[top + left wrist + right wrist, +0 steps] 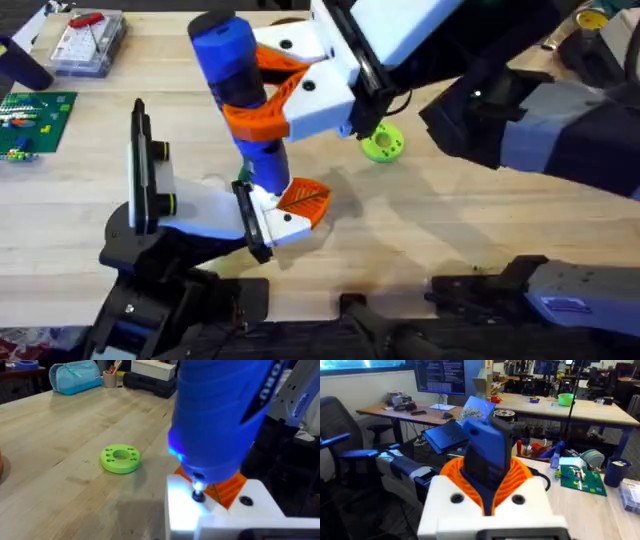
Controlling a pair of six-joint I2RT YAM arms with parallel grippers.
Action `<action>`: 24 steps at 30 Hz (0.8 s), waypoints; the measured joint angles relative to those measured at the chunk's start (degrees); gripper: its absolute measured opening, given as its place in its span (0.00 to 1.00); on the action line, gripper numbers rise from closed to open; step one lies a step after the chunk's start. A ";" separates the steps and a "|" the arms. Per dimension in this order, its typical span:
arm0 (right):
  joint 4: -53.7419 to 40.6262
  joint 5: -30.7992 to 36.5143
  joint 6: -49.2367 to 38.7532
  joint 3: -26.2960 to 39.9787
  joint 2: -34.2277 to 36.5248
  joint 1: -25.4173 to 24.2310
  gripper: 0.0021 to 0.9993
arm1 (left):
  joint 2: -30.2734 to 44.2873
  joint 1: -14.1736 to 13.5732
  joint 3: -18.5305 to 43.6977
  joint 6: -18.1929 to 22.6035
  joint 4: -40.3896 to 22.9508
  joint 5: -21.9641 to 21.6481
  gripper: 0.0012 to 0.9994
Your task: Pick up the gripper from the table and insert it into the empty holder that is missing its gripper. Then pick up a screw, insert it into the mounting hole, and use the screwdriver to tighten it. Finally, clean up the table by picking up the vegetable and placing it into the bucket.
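My right gripper (248, 92) reaches in from the upper right and is shut on the blue screwdriver (240, 70), which it holds nearly upright; it also shows in the right wrist view (487, 480). The driver's lit tip presses on a screw (198, 495) in the gripper (292, 212), a white block with an orange ribbed finger. That block sits against the black holder (250, 222), which ends the white arm (200, 215) coming from the lower left. The left wrist view looks closely onto this block (215, 515). The vegetable is hidden. The bucket shows as a brown sliver (1, 467).
A lime-green disc with holes (382, 143) lies right of the screwdriver. A green toy-brick baseplate (35, 120) and a clear parts box (90, 40) sit at the far left. A blue pouch (75, 375) rests at the table's far edge. The right arm's links (560, 130) span the upper right.
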 joint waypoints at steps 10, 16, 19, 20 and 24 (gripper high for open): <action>-0.15 -0.13 -0.04 0.00 0.00 0.00 0.05 | 0.00 0.00 0.00 -0.02 0.02 0.00 0.01; 0.44 -0.18 0.02 -0.02 0.02 0.02 0.05 | 0.00 0.00 -0.02 0.00 0.02 -0.02 0.01; 4.14 -1.29 0.90 -0.19 0.08 0.02 0.05 | -0.02 0.02 0.00 0.10 0.08 -0.14 0.01; 5.76 -1.97 1.54 -0.26 0.20 0.04 0.05 | -0.02 0.02 0.00 0.22 0.16 -0.26 0.01; 6.25 -4.67 3.71 1.12 0.36 -0.46 0.05 | -0.02 -0.04 0.11 0.48 0.77 -0.18 0.01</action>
